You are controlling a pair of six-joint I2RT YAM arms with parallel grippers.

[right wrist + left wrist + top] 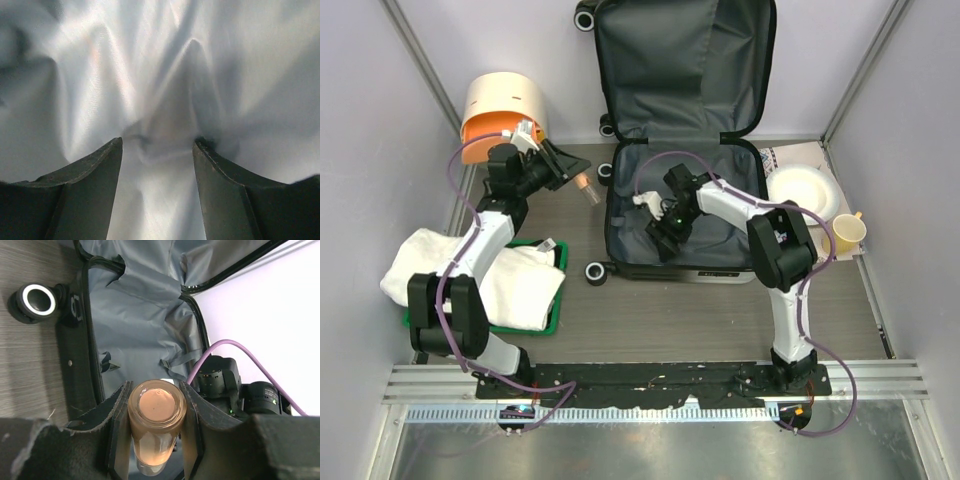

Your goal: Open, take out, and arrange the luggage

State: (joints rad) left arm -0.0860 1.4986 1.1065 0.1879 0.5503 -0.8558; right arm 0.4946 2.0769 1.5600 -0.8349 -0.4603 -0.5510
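On the wooden surface [660, 320] the luggage [680, 70] lies open, right fingers [90, 190] spread apart on its grey lining [160, 75], left fingers [117, 432] squeezing a little bottle [156, 415].

cream-orange cylinder [503, 108]: back left | peach bottle [586, 187]: near it | towel [470, 270]: on green tray [560, 290] | plate [802, 188], yellow cup [848, 233]: right

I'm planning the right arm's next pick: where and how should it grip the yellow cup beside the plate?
Pinch the rim of the yellow cup from above, one finger inside, one outside, on its near right side. It stands upright, mouth up; the white plate crowds its left, and its handle seems to point away.
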